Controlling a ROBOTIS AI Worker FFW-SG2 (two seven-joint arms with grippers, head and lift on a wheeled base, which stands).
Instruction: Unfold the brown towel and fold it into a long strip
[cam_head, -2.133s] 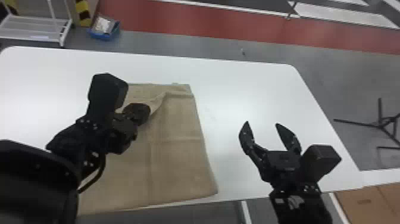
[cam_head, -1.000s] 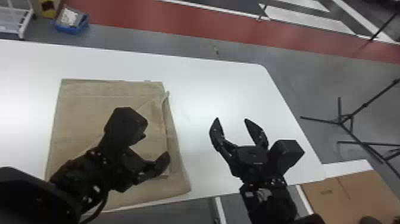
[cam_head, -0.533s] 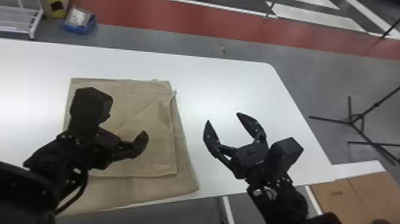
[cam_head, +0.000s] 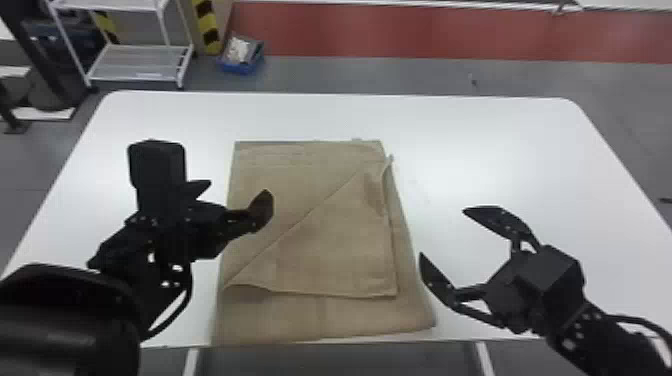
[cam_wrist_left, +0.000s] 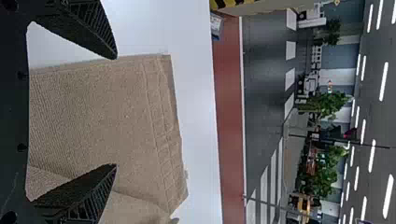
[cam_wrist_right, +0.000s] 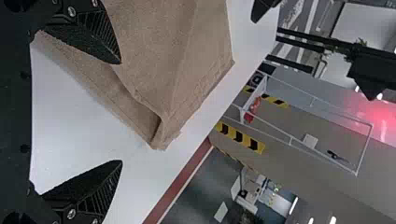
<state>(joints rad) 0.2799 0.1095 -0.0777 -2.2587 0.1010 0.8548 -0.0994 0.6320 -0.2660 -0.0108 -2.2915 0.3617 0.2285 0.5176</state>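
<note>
Sizing up the soft brown towel (cam_head: 320, 245)

It's lying partly folded on the desk (cam_head: 500, 145). My left hand (cam_head: 237, 189) and right hand (cam_head: 443, 232) are hovering, fingers apart. I'm judging it light, limp, and favouring the top flap's near right corner (cam_head: 392, 290).

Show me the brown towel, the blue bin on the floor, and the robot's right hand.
Brown towel (cam_head: 320, 245): head view, folded-over flap.
Blue bin (cam_head: 239, 67): head view, near wall.
Right hand (cam_head: 443, 232): head view, midway between fingertips.
</note>
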